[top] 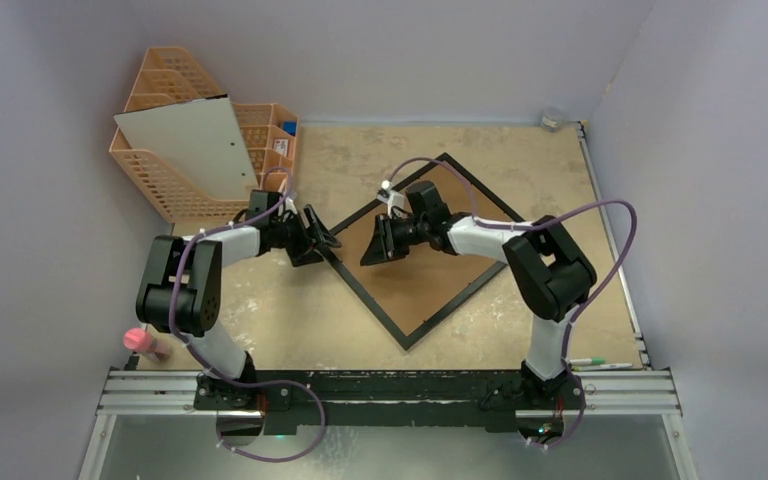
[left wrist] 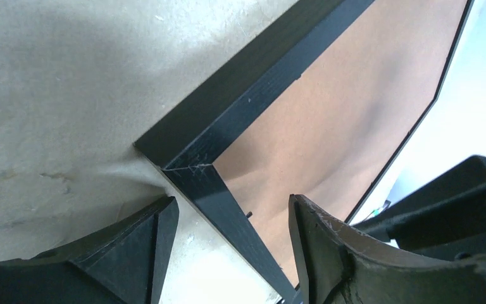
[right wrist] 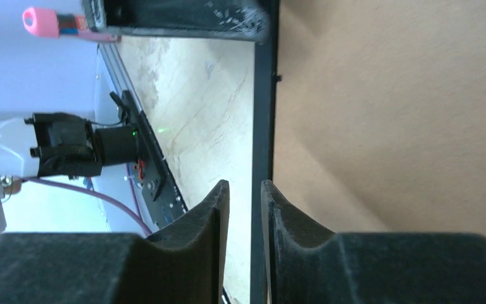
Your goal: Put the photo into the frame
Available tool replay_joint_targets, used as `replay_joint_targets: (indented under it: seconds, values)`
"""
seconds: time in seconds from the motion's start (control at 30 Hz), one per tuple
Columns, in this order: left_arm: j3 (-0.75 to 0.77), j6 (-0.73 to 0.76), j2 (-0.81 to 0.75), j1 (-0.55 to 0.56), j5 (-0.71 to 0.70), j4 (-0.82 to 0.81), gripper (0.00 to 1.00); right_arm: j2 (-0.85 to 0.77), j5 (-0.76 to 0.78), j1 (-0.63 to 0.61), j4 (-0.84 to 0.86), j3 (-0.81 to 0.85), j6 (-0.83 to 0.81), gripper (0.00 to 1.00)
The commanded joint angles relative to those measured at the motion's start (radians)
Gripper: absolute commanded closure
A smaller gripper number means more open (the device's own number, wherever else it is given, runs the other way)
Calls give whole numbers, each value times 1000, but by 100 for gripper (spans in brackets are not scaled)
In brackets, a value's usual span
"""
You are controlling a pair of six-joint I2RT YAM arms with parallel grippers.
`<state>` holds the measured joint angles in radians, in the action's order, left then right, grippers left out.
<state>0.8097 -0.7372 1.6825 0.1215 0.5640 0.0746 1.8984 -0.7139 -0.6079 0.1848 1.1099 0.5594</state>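
Note:
The frame (top: pixel 445 285) lies flat on the table as a diamond, black border around a brown board. The photo is out of view. My left gripper (top: pixel 322 243) is at the frame's left corner. In the left wrist view it (left wrist: pixel 233 206) is open, with its fingers either side of the black border (left wrist: pixel 228 120) just below that corner. My right gripper (top: pixel 372 250) hangs over the frame's left part. Its jaws (right wrist: pixel 245 187) stand a narrow gap apart along the black edge (right wrist: pixel 262 95). The right finger is above the edge, and a slit of table shows beside the left finger.
An orange basket organiser (top: pixel 160 180) holding a white board (top: pixel 200 145) stands at the back left. A pink-capped object (top: pixel 140 342) sits near the left arm's base. Pens (top: pixel 595 362) lie at the front right. A small round object (top: pixel 553 120) is at the back wall.

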Motion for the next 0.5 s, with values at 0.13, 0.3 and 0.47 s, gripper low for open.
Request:
replay_joint_targets:
  seconds: [0.13, 0.3, 0.47]
  values:
    - [-30, 39, 0, 72, -9, 56, 32, -87, -66, -55, 125, -160, -7, 77]
    - [-42, 32, -8, 113, -76, 76, 34, -92, -79, -75, 122, -188, -21, 79]
    - [-51, 59, -8, 121, -145, 107, 40, -72, -52, -75, 96, -195, -37, 81]
